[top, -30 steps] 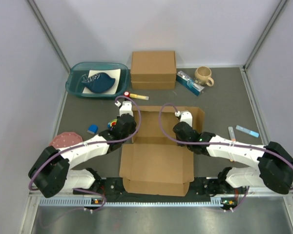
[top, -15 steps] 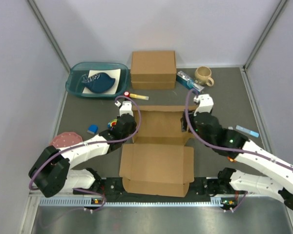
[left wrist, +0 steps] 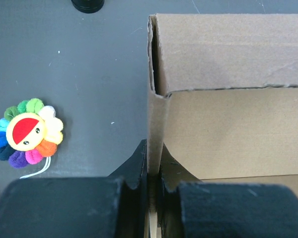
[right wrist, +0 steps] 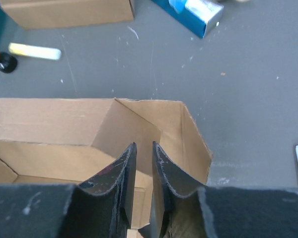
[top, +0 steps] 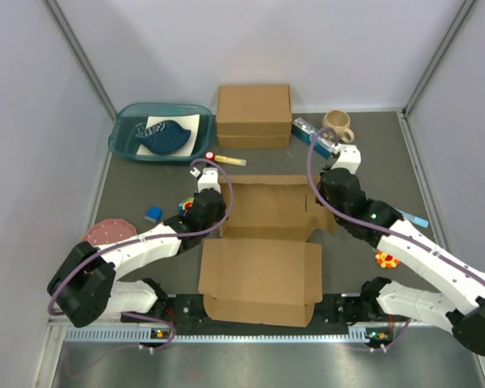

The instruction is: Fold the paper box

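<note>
The paper box [top: 263, 242] is seen in the middle of the desk [top: 372, 162], with its far half walled up and its near lid flat. Its left wall [left wrist: 157, 119] is clamped in the left pincer [left wrist: 153, 151]. The right pincer [right wrist: 144, 147] is poised above the far right corner, jaws almost together; whether anything is held cannot be told. The left wall is best held steady while the right wall is squared upright.

Left claw [left wrist: 152, 151] clamped tight, right claw [right wrist: 144, 145] narrowly apart.
</note>
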Action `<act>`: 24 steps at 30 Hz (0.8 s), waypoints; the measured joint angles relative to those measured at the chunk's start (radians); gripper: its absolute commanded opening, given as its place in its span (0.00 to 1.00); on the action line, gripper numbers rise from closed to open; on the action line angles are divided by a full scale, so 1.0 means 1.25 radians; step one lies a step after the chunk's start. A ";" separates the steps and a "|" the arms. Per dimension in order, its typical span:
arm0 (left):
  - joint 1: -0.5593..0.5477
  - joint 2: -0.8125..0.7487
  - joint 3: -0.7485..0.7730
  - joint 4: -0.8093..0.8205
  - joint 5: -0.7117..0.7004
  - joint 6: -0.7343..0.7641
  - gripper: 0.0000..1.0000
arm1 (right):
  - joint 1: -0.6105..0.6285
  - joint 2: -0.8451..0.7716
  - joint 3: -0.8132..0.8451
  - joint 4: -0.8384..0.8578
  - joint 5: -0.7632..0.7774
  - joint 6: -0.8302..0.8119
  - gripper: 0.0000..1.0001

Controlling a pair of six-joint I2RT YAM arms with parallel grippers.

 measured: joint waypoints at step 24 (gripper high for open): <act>-0.005 -0.004 0.000 -0.011 -0.019 0.002 0.00 | -0.042 -0.106 -0.054 -0.032 -0.034 -0.012 0.61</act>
